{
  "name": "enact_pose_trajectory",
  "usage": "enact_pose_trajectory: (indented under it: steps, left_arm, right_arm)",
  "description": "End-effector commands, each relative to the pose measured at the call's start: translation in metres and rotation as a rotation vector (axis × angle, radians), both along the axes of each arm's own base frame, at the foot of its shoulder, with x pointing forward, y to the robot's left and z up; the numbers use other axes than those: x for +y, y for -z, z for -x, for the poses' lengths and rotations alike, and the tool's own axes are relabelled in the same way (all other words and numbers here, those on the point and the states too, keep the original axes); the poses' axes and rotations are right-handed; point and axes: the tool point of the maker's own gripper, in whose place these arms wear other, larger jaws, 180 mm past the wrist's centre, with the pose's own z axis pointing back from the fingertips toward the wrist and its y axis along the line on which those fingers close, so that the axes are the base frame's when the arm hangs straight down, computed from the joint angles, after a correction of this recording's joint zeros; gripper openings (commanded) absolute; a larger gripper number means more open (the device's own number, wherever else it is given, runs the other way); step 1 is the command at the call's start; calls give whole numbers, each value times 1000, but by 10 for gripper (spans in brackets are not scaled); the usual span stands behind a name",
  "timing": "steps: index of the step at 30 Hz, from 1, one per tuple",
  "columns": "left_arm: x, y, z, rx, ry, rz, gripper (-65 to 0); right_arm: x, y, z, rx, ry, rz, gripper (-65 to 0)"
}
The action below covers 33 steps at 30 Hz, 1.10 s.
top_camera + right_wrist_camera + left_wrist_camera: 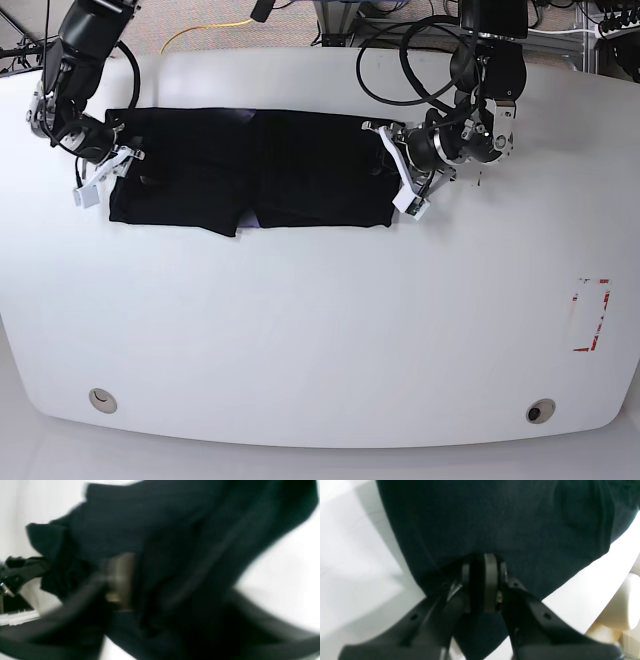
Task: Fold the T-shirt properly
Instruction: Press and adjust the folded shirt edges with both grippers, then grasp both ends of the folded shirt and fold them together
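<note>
One T-shirt (250,180), two claws, one per end.

Robotics lab, bare white table (320,330), loose cables (400,70) behind it, grey carpet floor (190,20)

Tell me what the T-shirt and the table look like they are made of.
T-shirt: looks like soft matte knit fabric, probably cotton. It lies in loose folds, and the left wrist view shows a fine weave with no shine.
Table: looks like a hard, smooth white top, perhaps laminate or painted board. It is flat and faintly glossy; the exact material is unclear.
</note>
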Motion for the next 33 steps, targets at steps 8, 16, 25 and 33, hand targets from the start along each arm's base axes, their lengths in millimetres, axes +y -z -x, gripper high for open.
enact_pose_trajectory:
  steps: [8, 16, 25, 33]
  left_arm:
    - [-6, -2, -6, -9, -6, 36, -589]
    - [-20, 15, 2, 64, -15, 75, -589]
    - [-42, 20, 9, 108, -17, 126, -589]
    - [-62, 17, 14, 110, 16, 150, -589]
  right_arm:
    - [-21, -38, -18, -112, -13, 92, -650]
    - [0, -88, -17, -210, -180, 265, -650]
    - [71, -133, -19, -365, -337, 335, -650]
    - [145, -122, -12, -379, -487, 227, -650]
